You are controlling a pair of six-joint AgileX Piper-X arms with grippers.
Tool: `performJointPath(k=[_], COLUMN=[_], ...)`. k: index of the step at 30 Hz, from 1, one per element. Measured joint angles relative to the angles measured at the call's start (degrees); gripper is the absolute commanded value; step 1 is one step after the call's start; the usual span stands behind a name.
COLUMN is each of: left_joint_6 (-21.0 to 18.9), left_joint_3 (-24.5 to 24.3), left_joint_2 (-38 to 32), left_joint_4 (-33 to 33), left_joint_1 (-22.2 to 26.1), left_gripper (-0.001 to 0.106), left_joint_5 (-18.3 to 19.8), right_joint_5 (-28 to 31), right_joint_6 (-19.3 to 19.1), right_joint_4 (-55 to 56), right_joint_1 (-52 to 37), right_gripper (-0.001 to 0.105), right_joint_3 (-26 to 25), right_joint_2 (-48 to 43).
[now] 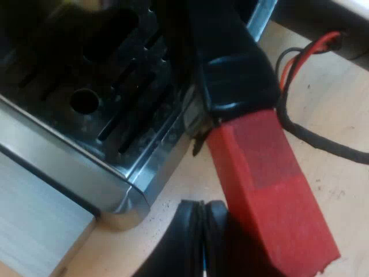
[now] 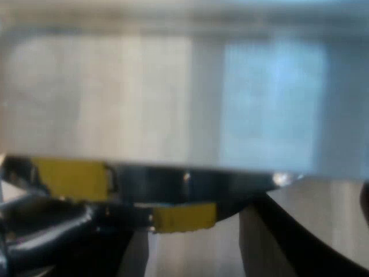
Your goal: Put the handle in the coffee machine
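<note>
Handle (image 1: 253, 161) first: its red end lies hard against the side of the left end effector (image 1: 203, 216). That end effector's two black fingers (image 1: 187, 231) are pressed together with nothing between them, so it looks to be nudging the handle, not clasping it. From there the handle's long axis runs away through the dark grip, over the corner of the espresso machine (image 1: 69, 150) and its slotted drip tray (image 1: 132, 92), toward the machine's front. The metal end is hidden, so I cannot tell whether it is seated. Pale tabletop (image 1: 328, 98) lies beside the machine, under the red end. The left arm is plainly the nearer. The right end effector (image 2: 179, 254) is partly open and empty, near a black bar with yellow patches (image 2: 173, 179). No brand or writing is readable.
</note>
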Motion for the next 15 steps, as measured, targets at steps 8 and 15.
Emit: performJointPath(k=[8,15], left_joint_6=[-9.6,-16.6], left_joint_3=[0.1,1.1], left_joint_2=[-3.1,-4.3], left_joint_4=[-5.9,-7.3], left_joint_1=[-6.1,-8.7], left_gripper=[0.0,0.0], left_joint_5=[-4.7,-6.7], right_joint_5=[0.8,1.3], right_joint_6=[0.0,0.6], right_joint_4=[0.0,0.8], right_joint_1=[0.0,0.0], right_gripper=[0.041,0.041], right_joint_3=[0.1,0.4], right_joint_2=[0.0,0.0])
